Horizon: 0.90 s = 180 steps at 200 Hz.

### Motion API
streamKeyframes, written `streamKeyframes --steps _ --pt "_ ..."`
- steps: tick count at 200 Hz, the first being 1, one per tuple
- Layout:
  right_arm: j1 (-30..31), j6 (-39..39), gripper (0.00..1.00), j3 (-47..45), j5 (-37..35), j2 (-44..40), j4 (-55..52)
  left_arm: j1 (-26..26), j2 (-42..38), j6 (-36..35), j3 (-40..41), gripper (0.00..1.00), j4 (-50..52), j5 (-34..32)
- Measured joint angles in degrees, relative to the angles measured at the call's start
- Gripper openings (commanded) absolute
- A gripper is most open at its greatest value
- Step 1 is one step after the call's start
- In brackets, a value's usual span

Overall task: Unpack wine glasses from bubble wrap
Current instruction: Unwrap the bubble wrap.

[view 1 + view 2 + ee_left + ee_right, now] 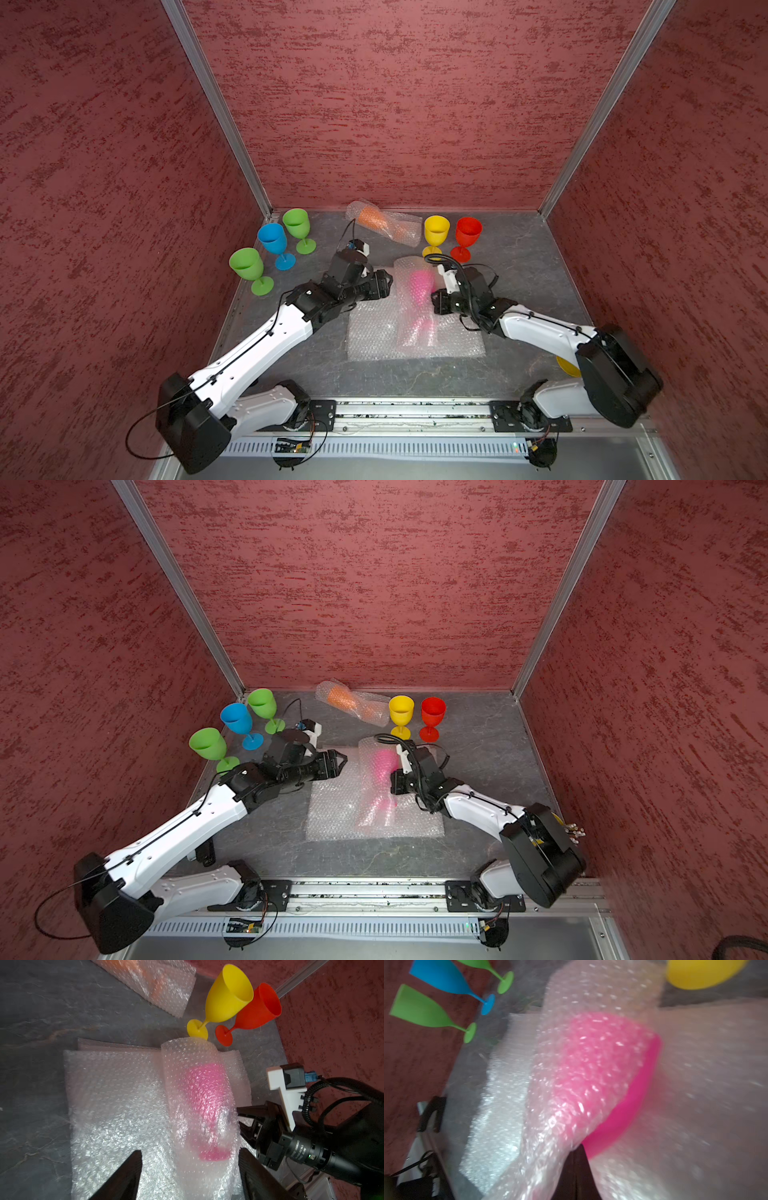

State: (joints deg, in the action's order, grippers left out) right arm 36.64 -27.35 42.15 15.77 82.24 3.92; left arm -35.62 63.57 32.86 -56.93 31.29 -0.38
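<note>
A pink wine glass (420, 286) lies inside a roll of bubble wrap (415, 332) on flat bubble wrap sheets (370, 332) at mid-table. My right gripper (578, 1147) is shut on the roll's wrap beside the pink bowl (629, 1101), on the roll's right side (434, 297). My left gripper (190, 1152) is open; in the left wrist view its fingers lie either side of the roll's foot end, touching nothing. In a top view it hangs left of the roll (390, 282). An orange wine glass (374, 218) lies wrapped at the back.
Bare goblets stand upright: two green (296, 222) (247, 264) and a blue (273, 239) at back left, a yellow (436, 230) and a red (468, 232) at back right, close behind the roll. Red walls enclose three sides. A yellow object (567, 365) shows behind the right arm.
</note>
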Motion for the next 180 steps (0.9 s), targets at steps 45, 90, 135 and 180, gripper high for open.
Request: streamKeyframes --steps 45,90,135,180 --pt "9.77 -1.62 0.16 16.04 4.26 10.27 4.02 3.45 -2.08 2.29 1.11 0.75 1.11 -1.27" --pt "10.27 -0.92 0.31 17.66 1.68 11.82 2.67 5.49 -1.64 2.78 1.29 0.76 2.16 1.36" --pt "7.91 -1.2 0.31 8.79 -10.08 1.84 1.2 5.79 7.54 4.0 2.97 0.76 0.83 8.76" --pt "-0.15 -2.95 0.25 -3.06 -20.17 -9.88 0.92 7.93 14.25 6.51 8.85 0.76 0.42 12.81"
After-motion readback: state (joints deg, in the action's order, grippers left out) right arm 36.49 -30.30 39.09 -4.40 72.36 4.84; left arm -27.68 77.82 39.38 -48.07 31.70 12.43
